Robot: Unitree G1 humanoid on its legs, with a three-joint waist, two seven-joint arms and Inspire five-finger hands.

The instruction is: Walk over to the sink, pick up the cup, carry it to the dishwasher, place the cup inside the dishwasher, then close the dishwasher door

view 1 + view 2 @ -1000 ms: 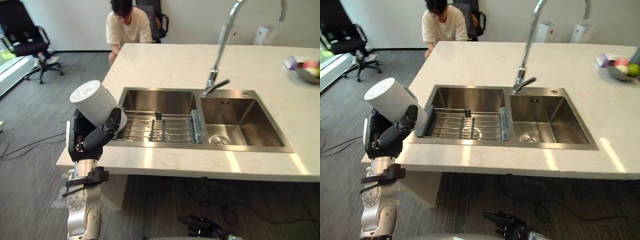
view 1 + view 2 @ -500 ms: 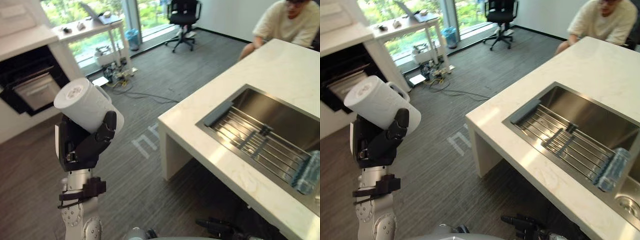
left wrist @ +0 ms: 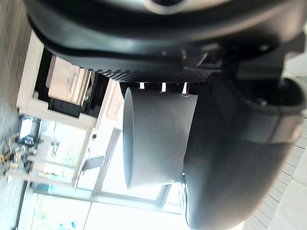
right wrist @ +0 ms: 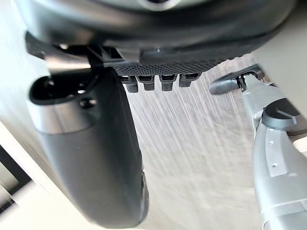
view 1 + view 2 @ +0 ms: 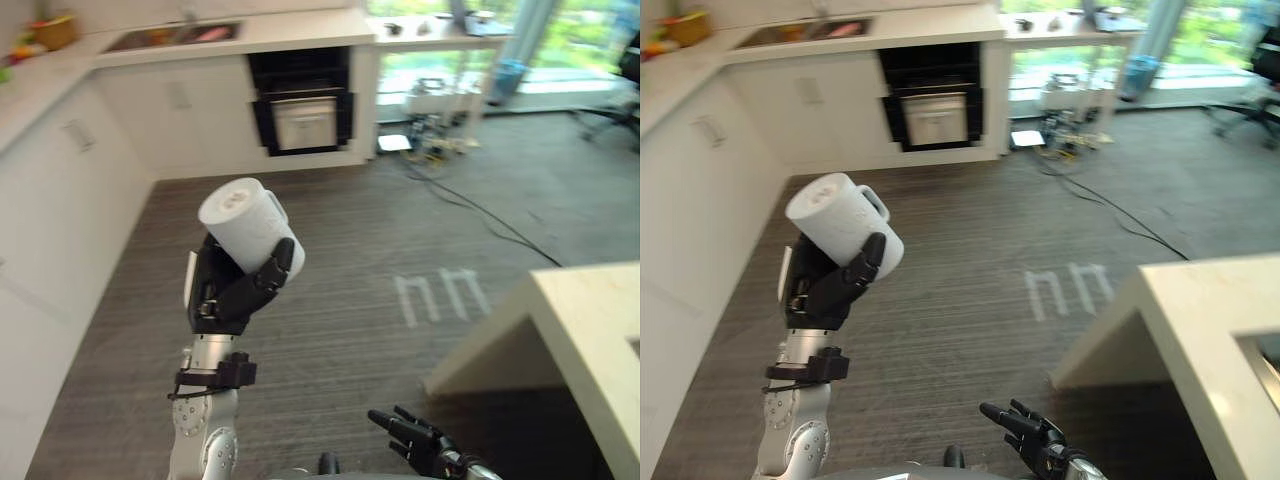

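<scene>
Left hand's fingers curled round the cup, thumb clamped on the other side. Left wrist view confirms it: the cup wall sits tight against the palm. Cup is white with a handle, tilted, one flat end pointing to 11 o'clock, and sits at 9 o'clock in the head view. Left hand is raised in front of the body, clear of everything. Right hand is low at 5 o'clock, fingers loosely spread, holding nothing, idle. Change since a second ago: the whole view has swung round. That's the camera turning with the body; the cup sits in the grip as it did then. Island counter is now just a corner at 4 o'clock. White cabinets run along 9–10 o'clock. A dark built-in appliance is at 12 o'clock, well apart across bare floor. Probably the dishwasher, can't confirm; whether its door is open I can't tell. My read: pickup done, carry leg underway, heading roughly lined up. Left: walk over, place the cup, close the door.
</scene>
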